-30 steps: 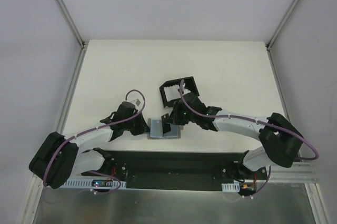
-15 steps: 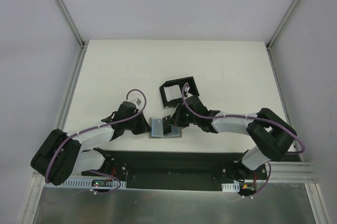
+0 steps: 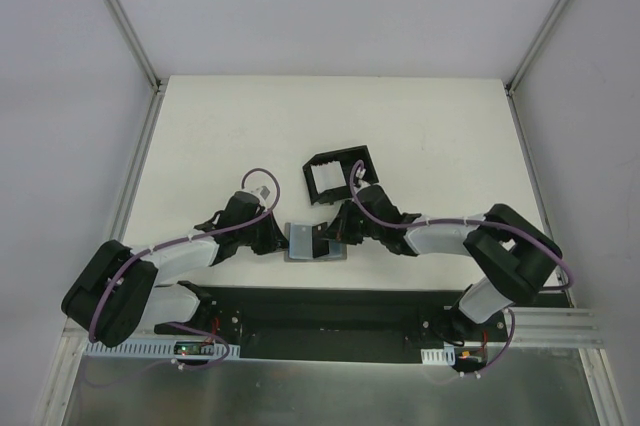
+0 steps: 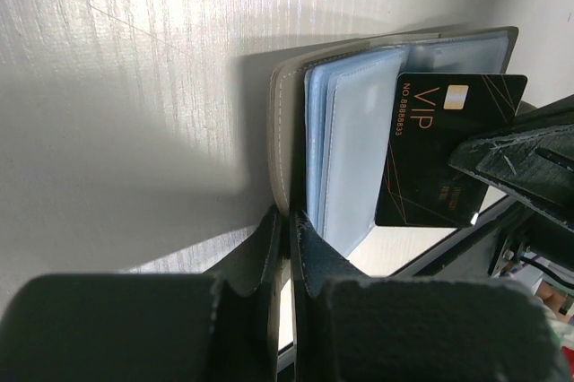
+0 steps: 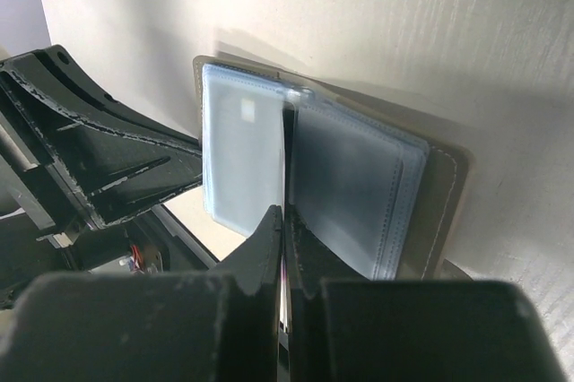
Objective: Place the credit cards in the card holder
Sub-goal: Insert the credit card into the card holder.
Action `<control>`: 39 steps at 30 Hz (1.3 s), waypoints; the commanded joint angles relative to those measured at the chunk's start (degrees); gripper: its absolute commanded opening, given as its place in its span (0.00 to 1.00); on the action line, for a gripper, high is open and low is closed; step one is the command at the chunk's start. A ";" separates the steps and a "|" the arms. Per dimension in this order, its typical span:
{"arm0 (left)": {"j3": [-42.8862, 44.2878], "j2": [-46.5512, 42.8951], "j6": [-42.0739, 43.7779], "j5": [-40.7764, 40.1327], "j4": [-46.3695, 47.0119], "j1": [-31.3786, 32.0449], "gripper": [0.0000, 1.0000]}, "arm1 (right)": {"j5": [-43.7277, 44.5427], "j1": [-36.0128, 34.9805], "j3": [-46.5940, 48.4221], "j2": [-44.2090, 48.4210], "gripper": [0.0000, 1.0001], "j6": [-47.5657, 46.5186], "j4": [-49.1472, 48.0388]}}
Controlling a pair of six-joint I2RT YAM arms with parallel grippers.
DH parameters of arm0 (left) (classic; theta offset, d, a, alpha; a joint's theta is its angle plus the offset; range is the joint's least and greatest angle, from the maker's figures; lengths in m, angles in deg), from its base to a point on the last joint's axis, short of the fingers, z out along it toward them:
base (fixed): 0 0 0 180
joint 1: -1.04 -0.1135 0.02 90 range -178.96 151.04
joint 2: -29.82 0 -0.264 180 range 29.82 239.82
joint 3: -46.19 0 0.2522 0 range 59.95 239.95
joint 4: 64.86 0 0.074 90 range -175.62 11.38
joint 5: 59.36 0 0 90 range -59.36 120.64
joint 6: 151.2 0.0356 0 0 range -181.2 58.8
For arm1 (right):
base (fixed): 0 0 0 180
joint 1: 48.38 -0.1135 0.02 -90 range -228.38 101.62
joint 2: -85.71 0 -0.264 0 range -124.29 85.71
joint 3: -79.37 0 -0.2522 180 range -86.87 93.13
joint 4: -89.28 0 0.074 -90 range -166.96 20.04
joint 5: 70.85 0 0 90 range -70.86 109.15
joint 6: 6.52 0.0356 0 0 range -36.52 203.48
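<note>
**Card held over the open wallet, black box just beyond it**

Nearest the arm bases, the grey wallet (image 3: 312,245) lies open on the table (image 3: 250,126). The left end effector (image 4: 287,221) is clenched on the wallet's left cover edge and seems to be steadying it. The right end effector (image 5: 283,216) is clenched on a dark credit card (image 4: 430,158), gripping it by one side above the wallet's clear sleeves, with its long axis roughly along the wallet's spine. On the wallet's far side, a little toward the right arm, stands a black box, open top up, near the wallet but not touching it. The right end effector is the nearer one to it. The coming move looks like a short push of the card down into a clear sleeve of the wallet.
</note>
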 commanded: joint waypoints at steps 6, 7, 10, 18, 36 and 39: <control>-1.49 2.27 2.51 -3.66 -6.14 -0.20 0.00 | -0.43 1.95 -2.86 -1.14 0.00 1.78 -5.84; -1.40 2.27 2.51 -3.49 -6.14 -0.20 0.00 | -0.60 2.12 -3.21 -1.23 0.01 1.87 -6.46; -1.32 2.36 2.51 -3.40 -6.14 -0.20 0.00 | -1.39 2.04 -3.21 -2.20 0.00 1.96 -7.60; -0.79 3.33 2.42 -3.31 -6.05 -0.20 0.00 | -4.47 1.78 -4.53 -5.54 0.01 5.56 -16.74; -0.70 2.97 2.59 -3.40 -6.14 -0.20 0.00 | -2.45 2.21 -5.59 -4.31 0.00 6.36 -9.98; -0.35 2.80 3.38 -3.22 -6.14 -0.20 0.00 | -4.20 2.13 -3.57 -6.67 0.00 6.09 -9.54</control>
